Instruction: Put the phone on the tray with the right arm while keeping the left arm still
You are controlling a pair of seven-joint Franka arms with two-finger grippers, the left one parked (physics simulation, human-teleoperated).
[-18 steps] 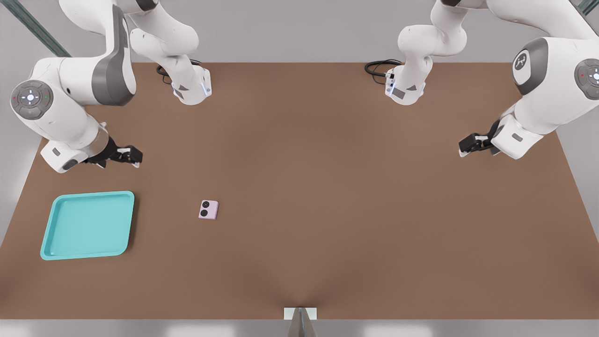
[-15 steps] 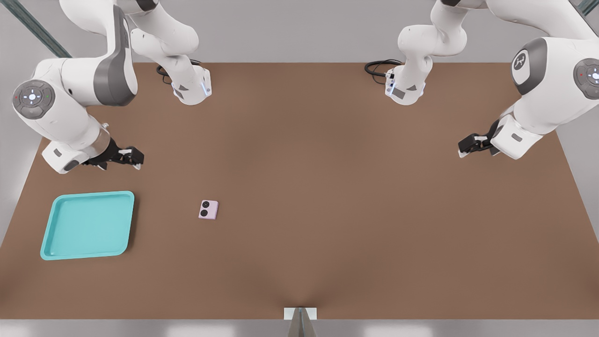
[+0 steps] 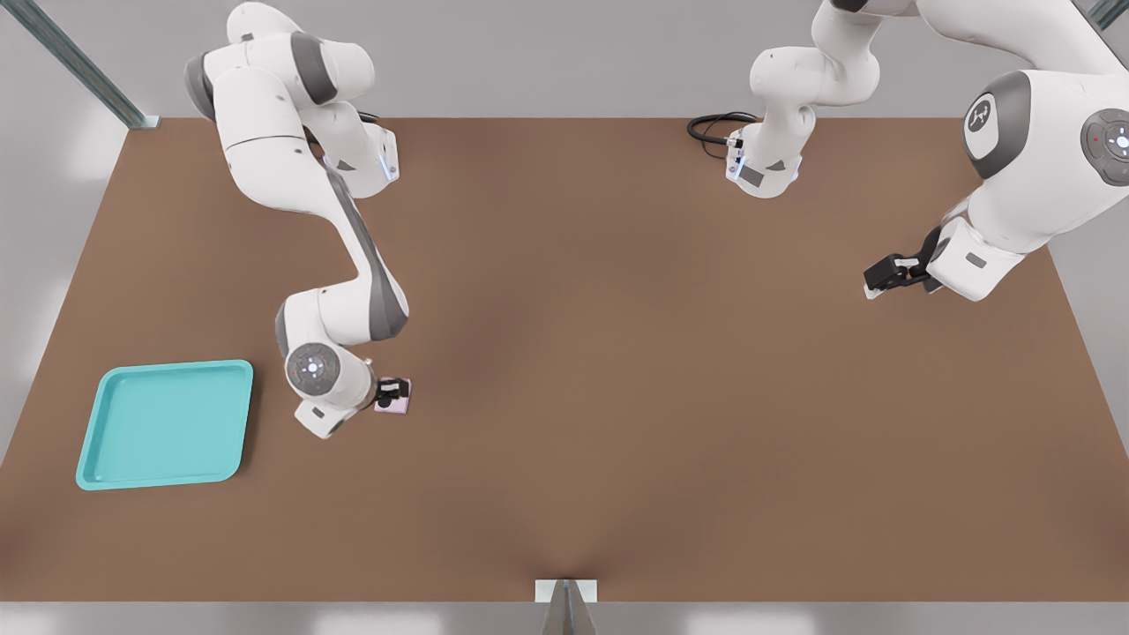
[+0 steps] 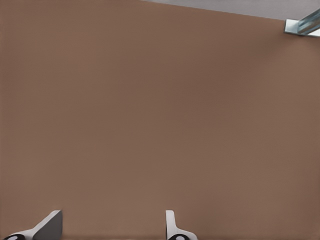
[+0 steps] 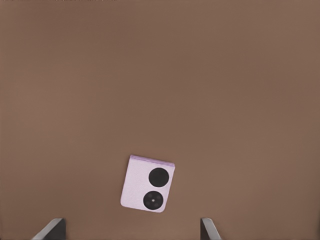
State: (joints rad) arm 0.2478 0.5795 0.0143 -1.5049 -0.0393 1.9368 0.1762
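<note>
Right now your right arm (image 3: 300,190) is reaching out from its base at the far edge of the tabletop (image 3: 617,353), bending down so that its gripper (image 3: 394,390) is hanging directly over the phone (image 3: 395,405). You are seeing the phone lying flat on the brown surface, lenses up, in the half of the tabletop toward the front view's left, somewhat nearer the near edge than the far one. In the right wrist view the phone (image 5: 148,183) is sitting between the two fingertips (image 5: 50,230), which are standing wide apart and are not touching it. The pink case is lying slightly askew to the line between the fingers. You are finding the tray (image 3: 115,467) resting near the tabletop's edge at the front view's left, well apart from the phone, with nothing in it
</note>
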